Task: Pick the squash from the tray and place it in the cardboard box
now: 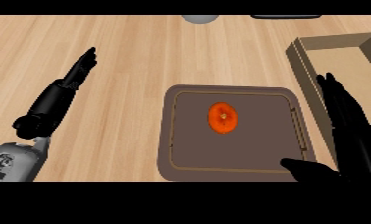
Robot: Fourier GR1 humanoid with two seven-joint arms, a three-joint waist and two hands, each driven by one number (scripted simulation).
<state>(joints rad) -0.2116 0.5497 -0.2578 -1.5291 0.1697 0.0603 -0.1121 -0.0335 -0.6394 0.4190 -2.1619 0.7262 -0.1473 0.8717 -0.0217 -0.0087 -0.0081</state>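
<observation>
Right hand (342,120), fingers spread, hangs beside the brown tray (185,166) holding squash (223,118) on pale wood counter (145,51).

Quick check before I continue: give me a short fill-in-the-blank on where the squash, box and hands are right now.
1. The orange squash lies on the brown ____.
2. The cardboard box stands to the ____ of the tray in the head view.
3. The right hand, fingers straight, is beside the tray's ____ edge.
4. The left hand holds ____.

Missing words: tray; right; right; nothing
</observation>
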